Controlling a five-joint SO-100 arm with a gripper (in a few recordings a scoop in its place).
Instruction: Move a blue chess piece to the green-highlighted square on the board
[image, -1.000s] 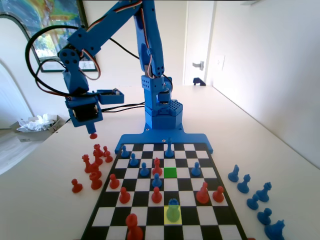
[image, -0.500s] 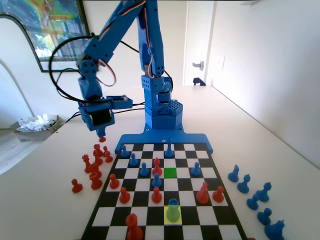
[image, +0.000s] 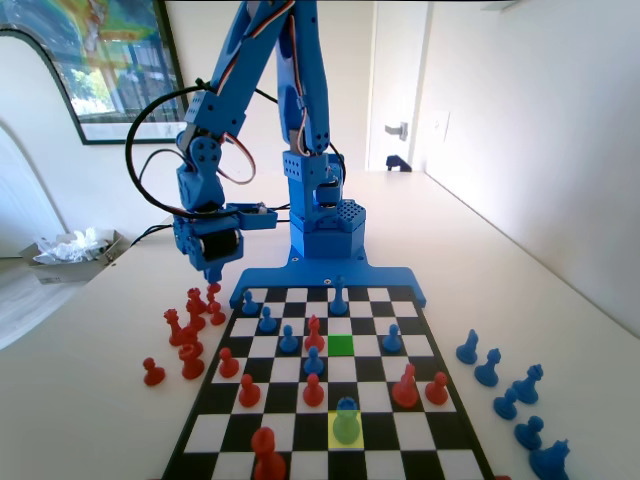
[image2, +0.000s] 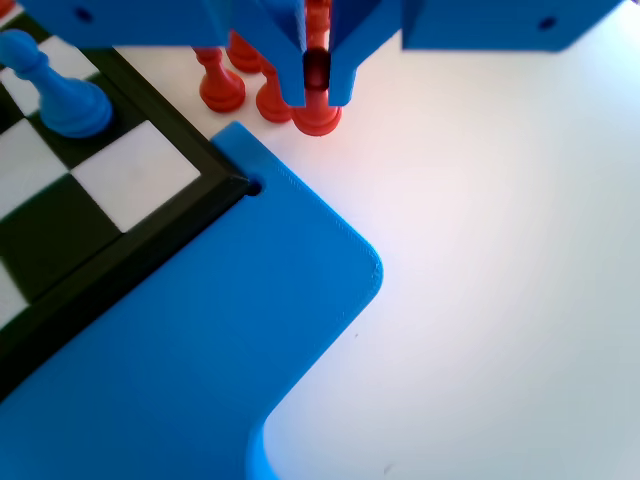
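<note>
The blue chess piece (image: 346, 420), stubby with a greenish body, stands on the yellow square near the front of the board (image: 440, 440). The green-highlighted square (image: 341, 345) lies bare three rows farther back, in the same file. My gripper (image: 212, 272) hangs low off the board's far left corner, over the table. It is shut on a small red pawn (image2: 317, 120), gripped by the head between the jaws (image2: 316, 98). The pawn's base is at or just above the table beside other red pieces (image2: 220, 88).
Several captured red pieces (image: 190, 330) crowd the table left of the board, and several blue ones (image: 510, 385) stand to its right. Red and blue pieces are scattered over the squares, including a blue pawn (image2: 62, 95) near the corner. A tray of crumpled paper (image: 70, 250) sits far left.
My gripper has swung right and down with the red pawn, from high over the left table towards the red pieces by the board's far left corner.
</note>
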